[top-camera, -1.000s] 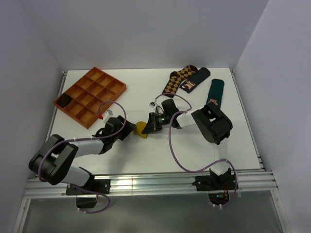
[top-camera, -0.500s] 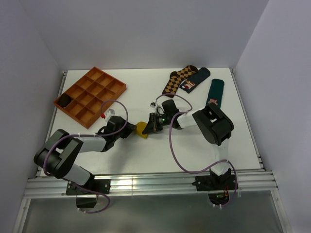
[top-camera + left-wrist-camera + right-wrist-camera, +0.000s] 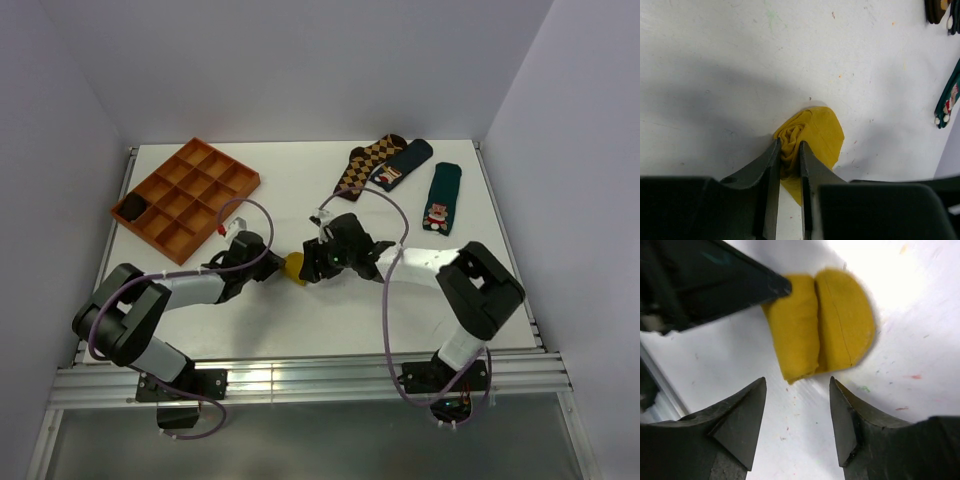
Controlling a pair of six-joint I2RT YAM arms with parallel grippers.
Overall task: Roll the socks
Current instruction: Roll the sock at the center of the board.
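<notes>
Mustard-yellow sock (image 3: 816,129) lay rolled up on the white table (image 3: 290,190), near its middle, between the two arms. Clamped on the coiled end was the left gripper (image 3: 788,147), pinching the fabric tight. Just beside the roll, the right gripper (image 3: 797,384) hung with jaws spread, touching nothing.

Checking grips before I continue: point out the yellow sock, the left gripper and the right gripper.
yellow sock (image 3: 821,131), left wrist view, on its flat outer fold.
left gripper (image 3: 789,146), left wrist view, between fingertips pinching the roll.
right gripper (image 3: 797,384), right wrist view, gap between its open fingertips.
</notes>
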